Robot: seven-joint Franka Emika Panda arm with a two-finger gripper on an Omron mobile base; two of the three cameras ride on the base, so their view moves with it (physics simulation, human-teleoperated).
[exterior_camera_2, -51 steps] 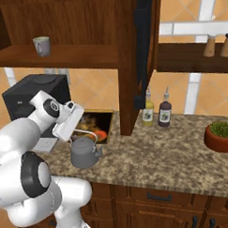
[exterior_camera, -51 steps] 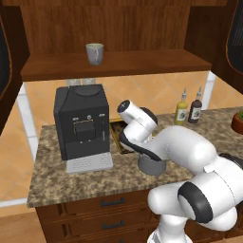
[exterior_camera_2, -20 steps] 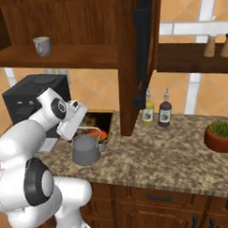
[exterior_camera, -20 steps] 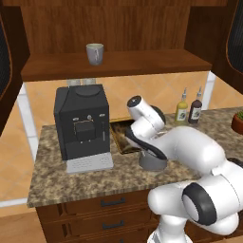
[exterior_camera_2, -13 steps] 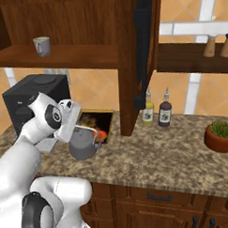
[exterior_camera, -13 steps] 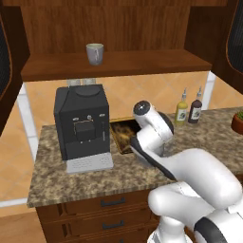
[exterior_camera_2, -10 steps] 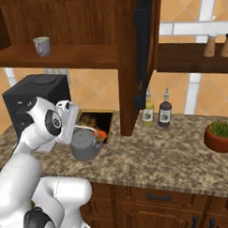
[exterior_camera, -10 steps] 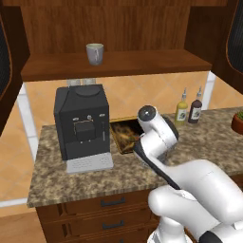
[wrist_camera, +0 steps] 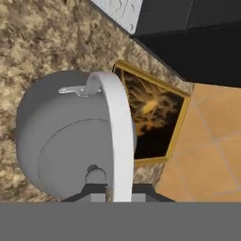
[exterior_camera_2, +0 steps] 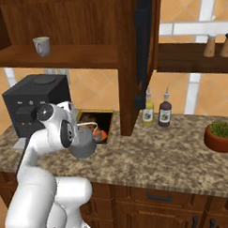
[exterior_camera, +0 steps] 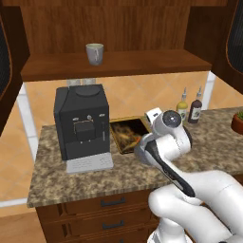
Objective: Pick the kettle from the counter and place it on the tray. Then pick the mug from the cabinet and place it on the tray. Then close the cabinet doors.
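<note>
Kettle [wrist_camera: 70,136] handle clamped between fingers [wrist_camera: 89,191], partly over tray [wrist_camera: 157,117].

The grey kettle [exterior_camera_2: 83,144] hangs upright by its arched handle above the surface [exterior_camera_2: 150,156], just beside the gold-rimmed tray [wrist_camera: 155,117]. The mug [exterior_camera: 94,53] stands on the cabinet [exterior_camera: 118,66] shelf, doors open.

Dull grey kettle [wrist_camera: 70,136] with a pale silver handle; tray [wrist_camera: 153,117] rimmed in gold, its inside mottled dark brown and amber. Brown-speckled granite bench [exterior_camera: 118,173], black coffee machine [exterior_camera: 81,121], grey-beige mug [exterior_camera: 94,53], reddish-brown cabinet [exterior_camera: 118,28].
</note>
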